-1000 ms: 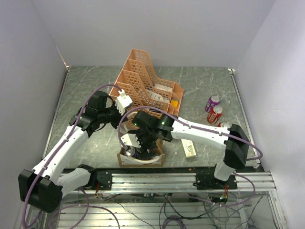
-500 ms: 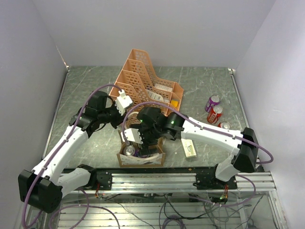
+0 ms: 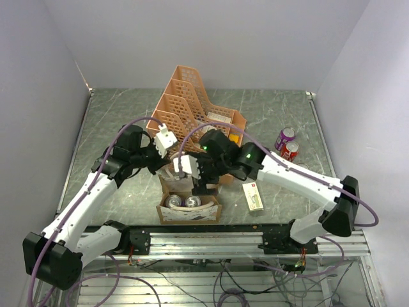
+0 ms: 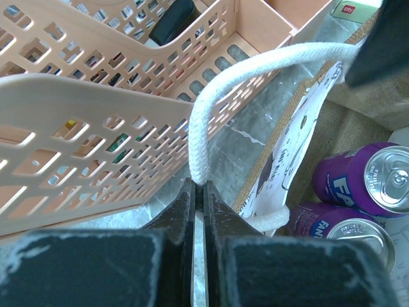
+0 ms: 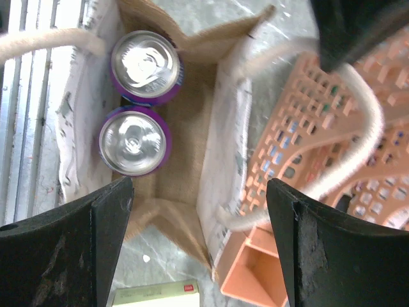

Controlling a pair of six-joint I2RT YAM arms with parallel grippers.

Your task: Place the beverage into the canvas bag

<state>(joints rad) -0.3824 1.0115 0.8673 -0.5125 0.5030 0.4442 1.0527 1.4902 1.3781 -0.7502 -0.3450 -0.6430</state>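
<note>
**Top external view.** My left gripper [image 3: 167, 162] is pinching one cream handle [image 3: 171, 171] of the canvas bag [image 3: 189, 218] at lower centre. My right gripper [image 3: 197, 185] is hovering just above the bag's mouth, spread and empty. Spare cans [image 3: 285, 137] are sitting at the frame's right, nearer my right arm.

**Left wrist view.** My fingers [image 4: 182, 211] are clamping the handle's rope.

**Right wrist view.** Two purple cans [image 5: 135, 142] are standing upright inside the bag at upper left, their tops facing me.
</note>
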